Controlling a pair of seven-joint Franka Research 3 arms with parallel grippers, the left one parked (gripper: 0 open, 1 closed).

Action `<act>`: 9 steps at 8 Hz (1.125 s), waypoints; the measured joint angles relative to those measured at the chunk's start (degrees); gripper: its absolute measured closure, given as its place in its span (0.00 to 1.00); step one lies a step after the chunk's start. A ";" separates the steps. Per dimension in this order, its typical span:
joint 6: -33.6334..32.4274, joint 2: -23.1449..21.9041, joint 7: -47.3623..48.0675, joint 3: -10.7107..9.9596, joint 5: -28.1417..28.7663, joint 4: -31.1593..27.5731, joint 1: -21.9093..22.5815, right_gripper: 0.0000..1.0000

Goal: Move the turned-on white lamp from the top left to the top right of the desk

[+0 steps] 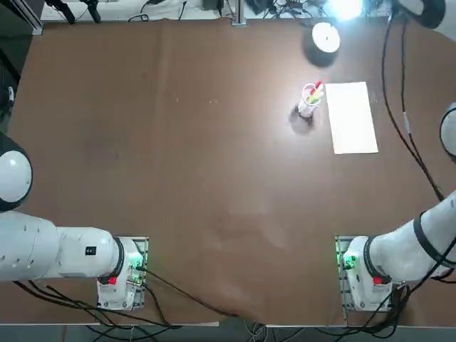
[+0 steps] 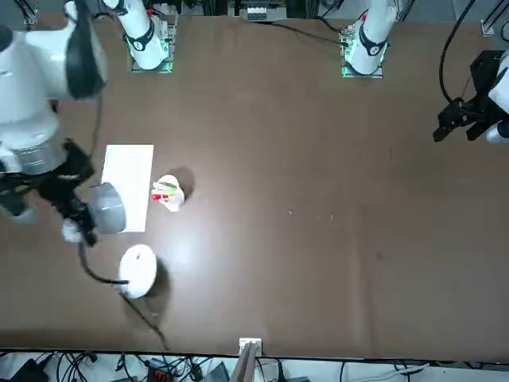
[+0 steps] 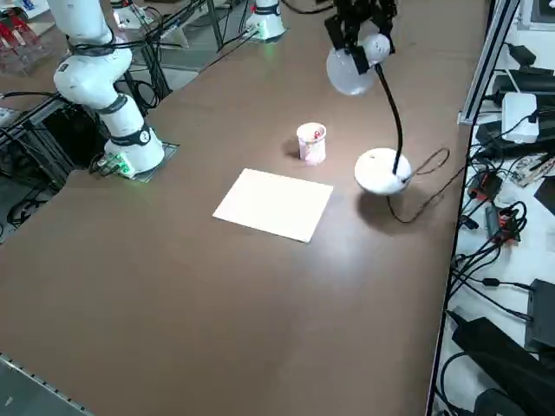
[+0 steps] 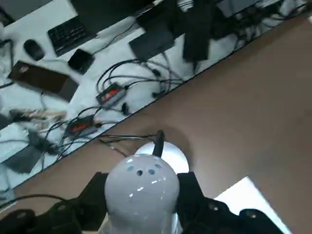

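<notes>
The white lamp is near the desk's [image 1: 178, 157] top right corner, its round base [image 1: 325, 37] just above the brown top and its lit head [image 1: 345, 8] glowing at the far edge. My right gripper [image 3: 357, 39] is shut on the lamp's head [image 3: 349, 71], holding it above the base [image 3: 381, 171] on the bent black neck. In the wrist view the black fingers [image 4: 192, 197] clamp both sides of the rounded head [image 4: 141, 185], with the base [image 4: 170, 155] below. The front view shows the gripper [image 2: 89, 213], head [image 2: 109, 208] and base [image 2: 137, 270].
A small cup of red pens [image 1: 310, 100] stands just nearer than the lamp, beside a white paper sheet [image 1: 353, 117]. The lamp's thin black cord [image 3: 425, 186] trails off the far edge. Cables and devices [image 4: 87, 92] lie beyond that edge.
</notes>
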 joint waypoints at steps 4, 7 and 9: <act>-0.47 2.53 -5.69 -0.11 -2.41 -0.23 -16.29 0.27; -1.93 2.74 -2.04 -0.63 -2.72 -1.83 -19.48 0.27; -2.37 2.66 5.20 -0.62 -5.53 -2.24 -18.89 0.27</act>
